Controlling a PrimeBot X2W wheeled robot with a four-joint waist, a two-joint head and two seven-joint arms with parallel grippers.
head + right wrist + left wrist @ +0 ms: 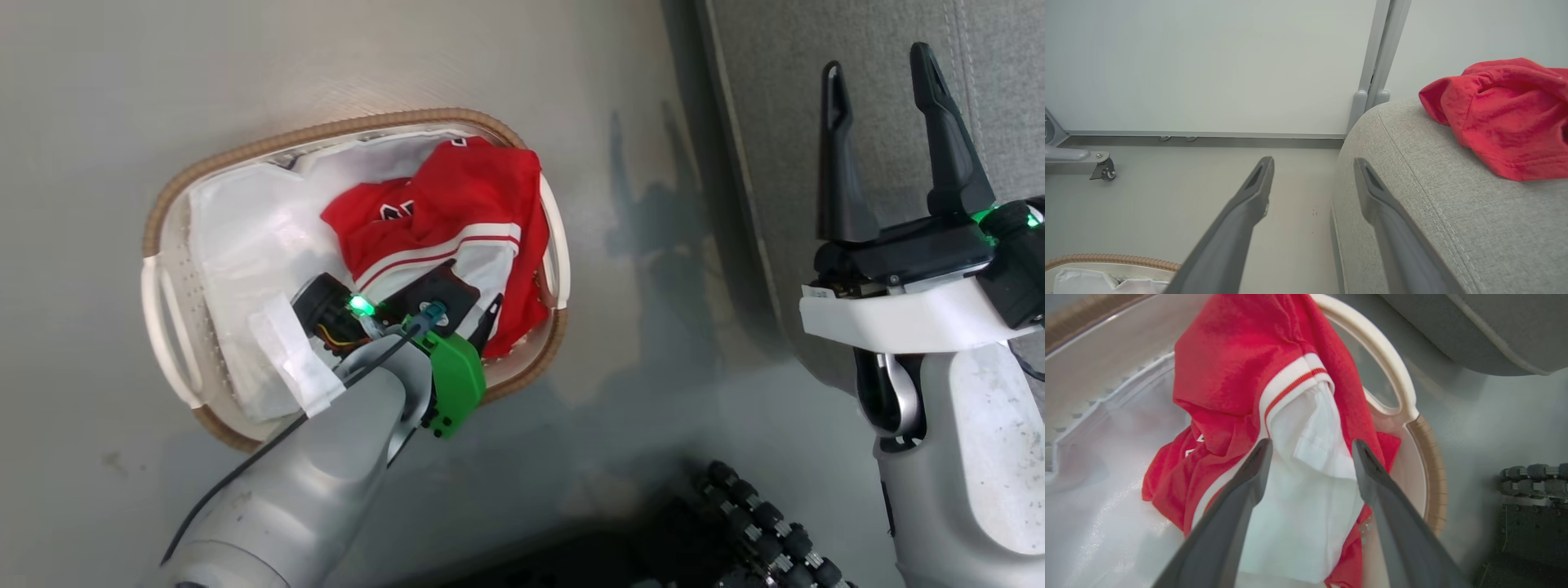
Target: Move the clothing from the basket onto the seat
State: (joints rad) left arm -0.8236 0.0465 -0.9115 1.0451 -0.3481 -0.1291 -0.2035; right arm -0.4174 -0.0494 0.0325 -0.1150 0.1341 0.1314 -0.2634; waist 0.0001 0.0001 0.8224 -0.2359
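The red jersey [469, 192] lies bunched in the laundry basket [245, 159], on the side nearer the seat cushion [1453, 220] and over the white liner sheet [237, 245]; a second red garment [1502, 118] rests on the cushion. The left tool [1311, 446] is wide and empty, poised over the jersey's white panel, and the right tool [878, 61] is wide and empty near the cushion edge. The fabric should handle as light, limp and prone to draping, so pinch a raised fold at the striped band, clear of the liner.
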